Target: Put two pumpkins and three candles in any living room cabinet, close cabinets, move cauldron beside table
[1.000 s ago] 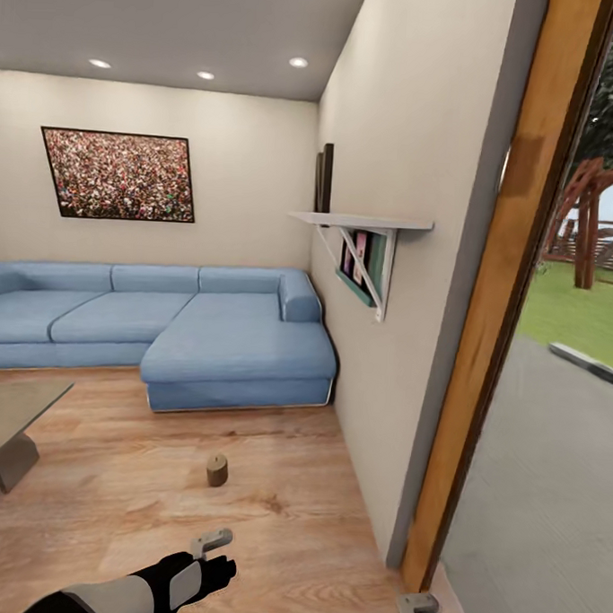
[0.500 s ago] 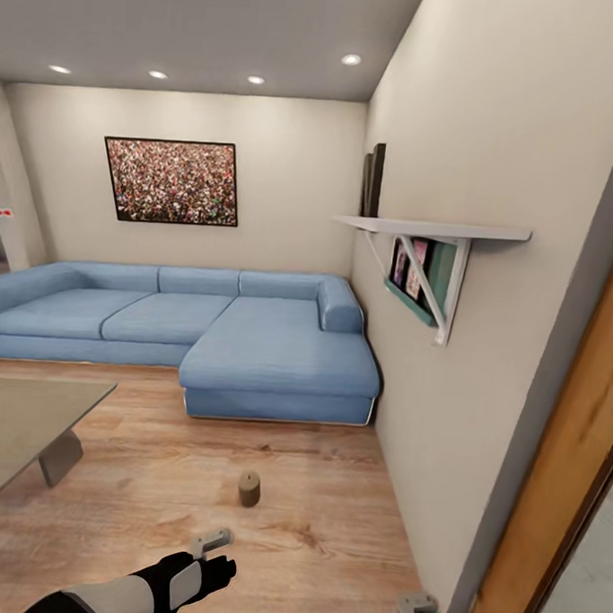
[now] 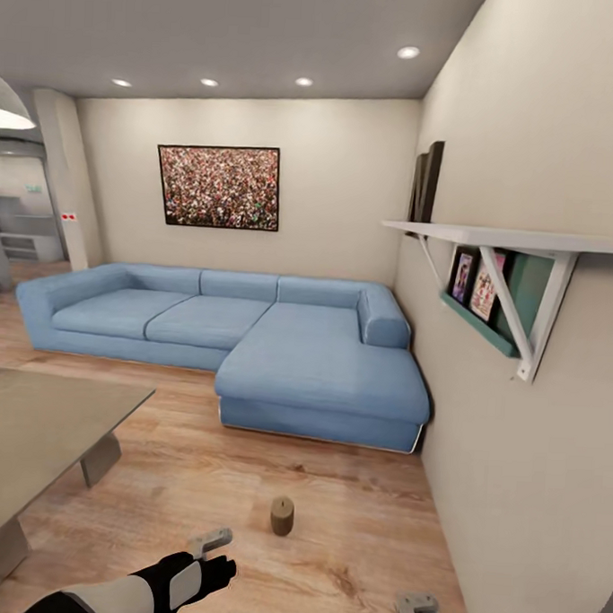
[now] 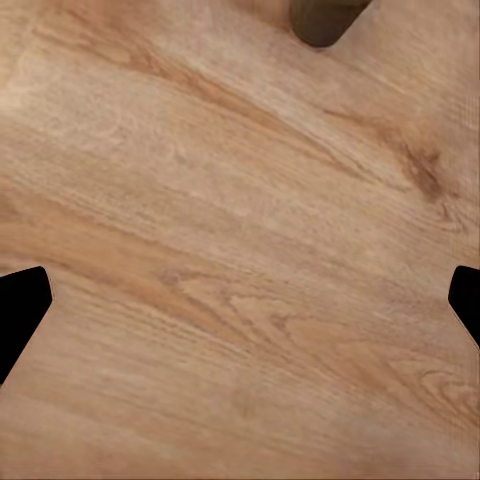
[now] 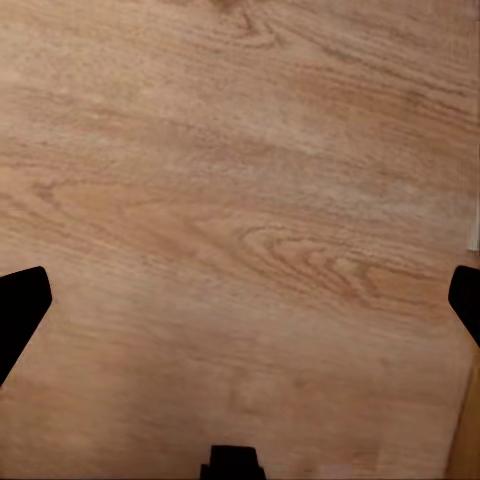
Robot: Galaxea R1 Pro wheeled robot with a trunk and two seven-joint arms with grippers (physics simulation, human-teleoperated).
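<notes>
One candle (image 3: 282, 515) is standing upright on the wood floor (image 3: 350, 506), in front of the blue sofa (image 3: 251, 340) and near the wall. The grey desk (image 3: 30, 427) is sitting off to the left. The left gripper (image 3: 210, 542) is hanging low, near the candle but not touching it (fingers spread wide, holding nothing). The right gripper (image 3: 416, 607) is hanging over bare floor, fingers spread wide too.

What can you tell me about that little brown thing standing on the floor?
It is a candle: a short, stubby cylinder with dark brown-grey sides and a slightly paler flat top. It stands upright and alone on the wooden floor, between the blue sofa and the robot's left hand. Only the floor touches it. The left wrist view catches its edge.
</notes>
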